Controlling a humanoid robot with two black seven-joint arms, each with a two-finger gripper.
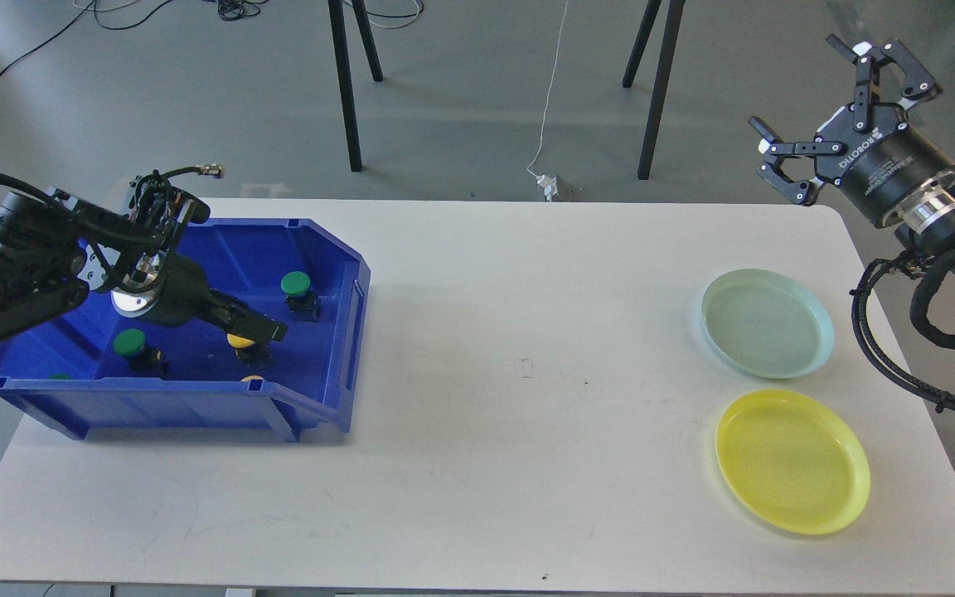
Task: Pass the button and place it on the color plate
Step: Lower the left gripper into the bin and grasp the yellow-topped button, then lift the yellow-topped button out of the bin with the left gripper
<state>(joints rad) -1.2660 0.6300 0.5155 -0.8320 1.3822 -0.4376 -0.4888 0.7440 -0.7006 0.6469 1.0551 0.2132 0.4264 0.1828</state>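
A bin (336, 332) is set at the left end of the desk (477, 431), with several buttons (301, 294) lying in it. Two plates are placed at the right end, one plate (766, 323) farther, the other plate (791, 461) nearer, just apart.

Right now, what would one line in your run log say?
left gripper: in blue bin, at yellow button | right gripper: open, raised | plates: bare

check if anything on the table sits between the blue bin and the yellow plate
Nothing visible does. The table between the blue bin and the yellow plate is bare. The pale green plate lies behind the yellow one, off that path.
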